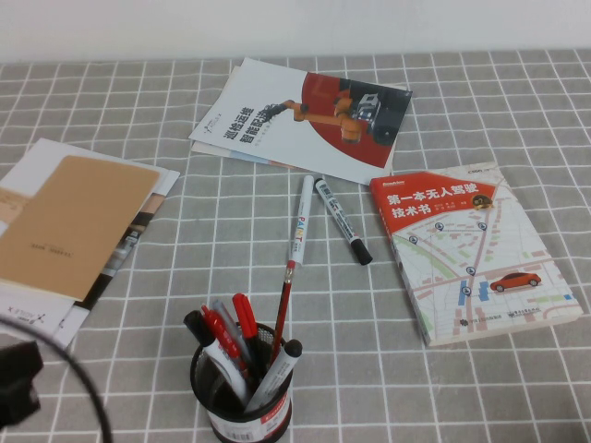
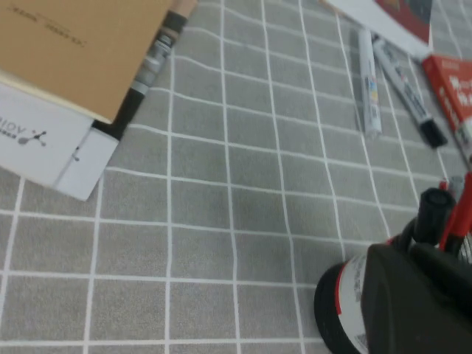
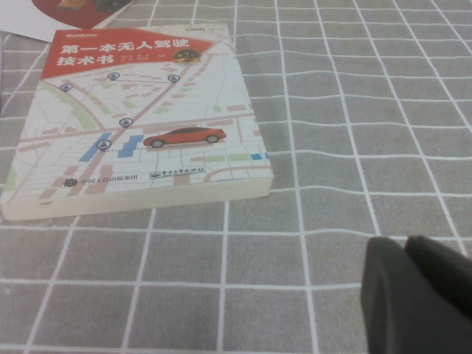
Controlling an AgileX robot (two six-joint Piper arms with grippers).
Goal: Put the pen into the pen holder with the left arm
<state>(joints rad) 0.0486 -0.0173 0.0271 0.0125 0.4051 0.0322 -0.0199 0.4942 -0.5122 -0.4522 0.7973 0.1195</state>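
The pen (image 1: 305, 210), an all-white marker with coloured lettering, lies on the grey checked cloth at mid-table, beside a white marker with a black cap (image 1: 343, 221). It also shows in the left wrist view (image 2: 369, 81). The pen holder (image 1: 242, 392), a black mesh cup with a white-and-red band, stands near the front edge with several pens in it. In the left wrist view the holder (image 2: 335, 295) is right beside my left gripper (image 2: 413, 295), which is shut and empty. The left arm (image 1: 17, 378) shows at the front left corner. My right gripper (image 3: 404, 247) is shut and empty, low over the cloth.
A thin red pencil (image 1: 284, 305) leans in the holder. A red-and-white map book (image 1: 471, 249) lies right of the markers and in the right wrist view (image 3: 140, 125). A brochure (image 1: 305, 115) lies behind them. A brown folder on papers (image 1: 69, 221) lies at left.
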